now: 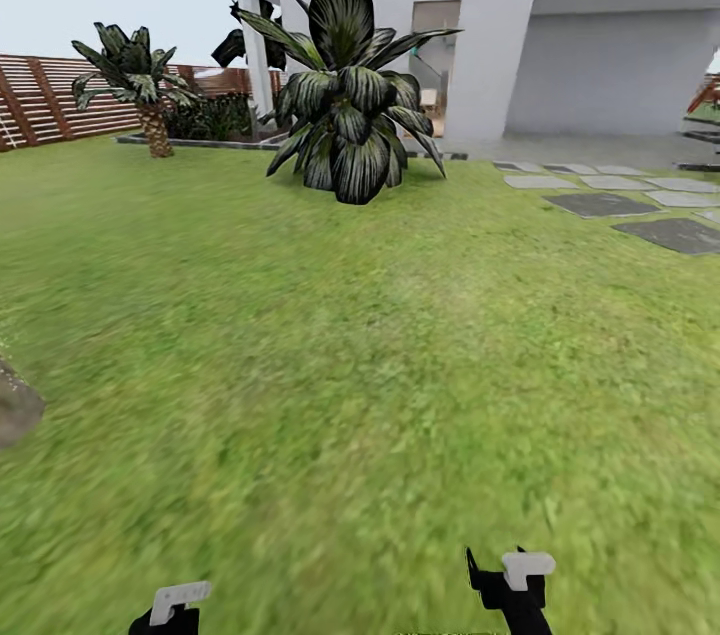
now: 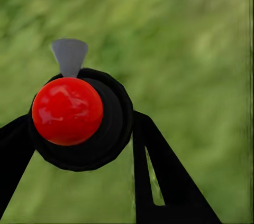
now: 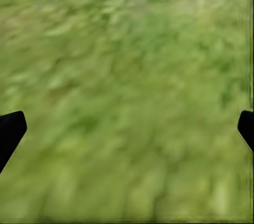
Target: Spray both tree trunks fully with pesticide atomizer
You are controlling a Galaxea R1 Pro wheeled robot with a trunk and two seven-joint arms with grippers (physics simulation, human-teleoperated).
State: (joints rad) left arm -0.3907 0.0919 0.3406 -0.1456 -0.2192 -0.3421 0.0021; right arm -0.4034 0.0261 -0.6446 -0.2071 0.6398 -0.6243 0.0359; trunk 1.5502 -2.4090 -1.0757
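Note:
My left gripper (image 2: 79, 134) is shut on the pesticide atomizer (image 2: 67, 110), a black round body with a glossy red ball and a grey nozzle, held over blurry grass. In the head view the left gripper (image 1: 170, 610) and the right gripper (image 1: 510, 580) sit low at the bottom edge above the lawn floor (image 1: 350, 365). The right gripper (image 3: 127, 128) is open, its black fingertips (image 3: 10, 128) wide apart with only grass between them. A grey-brown mottled lump (image 1: 15, 405) is cut off by the left edge; I cannot tell whether it is a tree trunk's foot. If it is, its crown is out of view.
A broad-leaved dark plant (image 1: 350, 115) stands ahead at mid-distance and a short palm (image 1: 140, 85) stands far left before the slatted fence (image 1: 50, 95). Grey stepping stones (image 1: 620, 205) lie at the right. A white house (image 1: 520, 25) closes the back.

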